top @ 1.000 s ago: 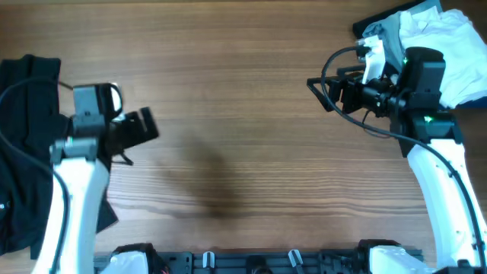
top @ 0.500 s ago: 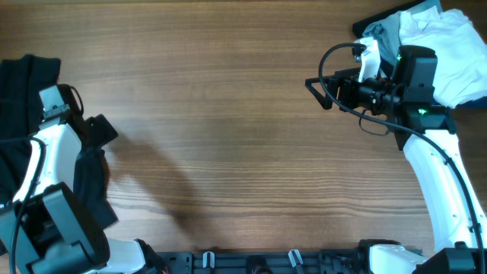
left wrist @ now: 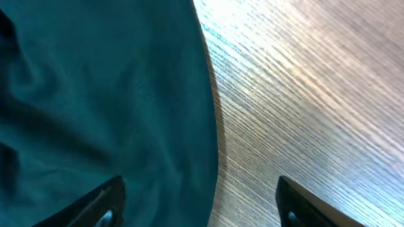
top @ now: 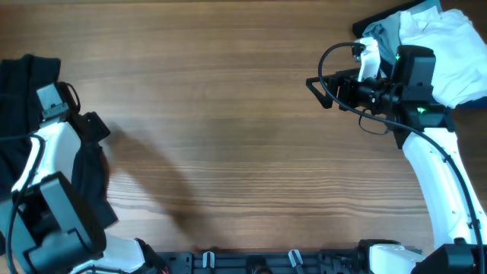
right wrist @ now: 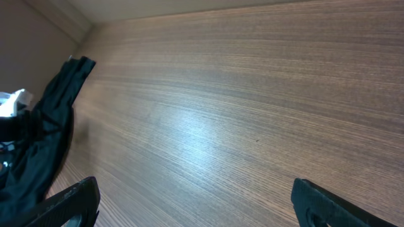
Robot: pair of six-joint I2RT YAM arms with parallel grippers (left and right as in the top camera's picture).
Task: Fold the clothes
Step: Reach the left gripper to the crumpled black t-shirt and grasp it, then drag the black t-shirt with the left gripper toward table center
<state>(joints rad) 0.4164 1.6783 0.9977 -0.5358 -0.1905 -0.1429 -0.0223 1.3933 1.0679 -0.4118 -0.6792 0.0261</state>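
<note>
A pile of dark clothes (top: 19, 137) lies at the table's left edge. It shows as dark teal cloth (left wrist: 95, 94) in the left wrist view and as a dark heap (right wrist: 44, 139) at far left in the right wrist view. My left gripper (top: 95, 128) is open, low over the pile's right edge, holding nothing; its fingertips (left wrist: 199, 205) straddle the cloth's hem. A heap of white and grey clothes (top: 430, 42) lies at the back right. My right gripper (top: 316, 84) is open and empty, above bare table left of that heap.
A wooden table (top: 228, 114) spans the view, its wood showing between the two heaps. Black fittings (top: 251, 262) line the front edge between the arm bases.
My left arm has swung from the table's middle-left to the dark pile at the left edge. The right arm has barely moved.
</note>
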